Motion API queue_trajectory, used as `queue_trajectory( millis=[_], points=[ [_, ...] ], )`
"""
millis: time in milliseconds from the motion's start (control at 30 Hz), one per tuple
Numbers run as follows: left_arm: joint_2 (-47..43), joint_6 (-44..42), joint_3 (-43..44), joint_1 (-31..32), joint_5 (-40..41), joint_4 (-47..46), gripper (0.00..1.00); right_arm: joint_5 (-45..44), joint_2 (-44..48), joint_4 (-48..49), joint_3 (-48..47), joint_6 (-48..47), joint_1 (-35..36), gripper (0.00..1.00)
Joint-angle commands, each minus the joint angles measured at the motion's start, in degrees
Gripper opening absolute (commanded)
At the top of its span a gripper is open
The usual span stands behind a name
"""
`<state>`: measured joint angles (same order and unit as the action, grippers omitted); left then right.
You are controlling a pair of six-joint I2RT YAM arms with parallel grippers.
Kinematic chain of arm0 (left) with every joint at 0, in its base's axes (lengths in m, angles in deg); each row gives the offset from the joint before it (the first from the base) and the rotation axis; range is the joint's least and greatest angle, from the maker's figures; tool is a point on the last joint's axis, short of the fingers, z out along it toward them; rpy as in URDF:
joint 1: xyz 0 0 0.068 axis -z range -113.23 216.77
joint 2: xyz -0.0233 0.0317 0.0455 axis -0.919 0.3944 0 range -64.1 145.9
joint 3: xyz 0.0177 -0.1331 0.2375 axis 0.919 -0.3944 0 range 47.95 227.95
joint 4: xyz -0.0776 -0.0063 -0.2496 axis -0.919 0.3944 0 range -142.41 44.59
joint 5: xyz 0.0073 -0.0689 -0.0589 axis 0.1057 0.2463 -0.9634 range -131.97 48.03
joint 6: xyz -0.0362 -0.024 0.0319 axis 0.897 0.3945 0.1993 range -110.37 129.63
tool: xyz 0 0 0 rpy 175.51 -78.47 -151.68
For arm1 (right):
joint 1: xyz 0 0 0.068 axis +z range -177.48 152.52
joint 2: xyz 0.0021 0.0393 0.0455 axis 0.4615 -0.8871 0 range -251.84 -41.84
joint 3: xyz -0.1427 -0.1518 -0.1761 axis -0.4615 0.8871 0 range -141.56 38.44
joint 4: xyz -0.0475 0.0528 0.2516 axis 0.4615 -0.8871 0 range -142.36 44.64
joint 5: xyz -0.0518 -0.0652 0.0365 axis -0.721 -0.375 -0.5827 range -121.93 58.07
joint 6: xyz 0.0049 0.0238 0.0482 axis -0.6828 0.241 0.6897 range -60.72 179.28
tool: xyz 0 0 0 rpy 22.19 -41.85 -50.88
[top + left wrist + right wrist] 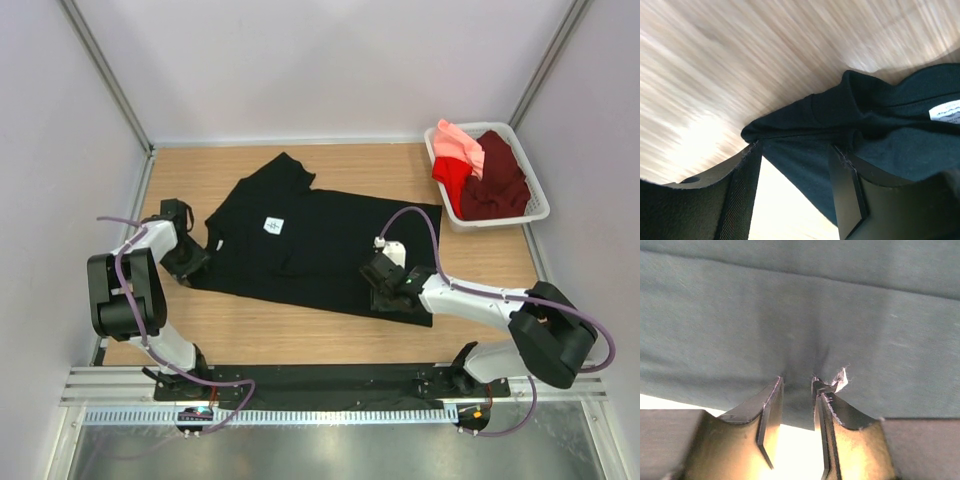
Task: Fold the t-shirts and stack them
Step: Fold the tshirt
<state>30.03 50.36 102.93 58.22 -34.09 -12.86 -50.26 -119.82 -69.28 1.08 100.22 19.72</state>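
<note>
A large black t-shirt (310, 240) lies spread flat on the wooden table, its white chest label (273, 227) facing up. My left gripper (190, 258) is at the shirt's left edge. In the left wrist view its jaws (795, 150) stand wide apart, with a folded edge of the black shirt (890, 110) running between the fingertips and the label (946, 114) showing at the right. My right gripper (383, 290) is at the lower hem. Its jaws (797, 385) stand a narrow gap apart over the puckered cloth (800, 310), with the hem between them.
A white basket (497, 223) at the back right holds a maroon shirt (495, 180), a red shirt (452, 175) and a salmon-pink shirt (462, 145). Grey walls close in the table on the left, back and right. Bare wood (280, 330) runs between the shirt and the arm bases.
</note>
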Motion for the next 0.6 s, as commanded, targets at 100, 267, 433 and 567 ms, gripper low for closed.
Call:
queue_trajectory(
  millis=[100, 267, 433, 567],
  points=[
    [1.76, -0.21, 1.53, -0.67, 6.88, 3.33, 0.57, 0.40, 3.36, -5.51, -1.66, 1.93, 6.14, 0.39],
    [1.32, 0.75, 1.71, -1.11, 11.45, 6.41, 0.61, 0.75, 6.43, -7.62, -0.87, 4.22, 8.26, 0.40],
    [-0.08, -0.30, 2.94, -5.41, 14.18, 10.18, 0.63, -2.23, 11.17, -10.53, -1.48, 3.70, 8.26, 0.42],
    [-2.98, -1.71, 3.55, -9.27, 14.01, 11.60, 0.63, -1.19, 11.88, -11.05, -2.27, 2.56, 8.26, 0.43]
  ],
)
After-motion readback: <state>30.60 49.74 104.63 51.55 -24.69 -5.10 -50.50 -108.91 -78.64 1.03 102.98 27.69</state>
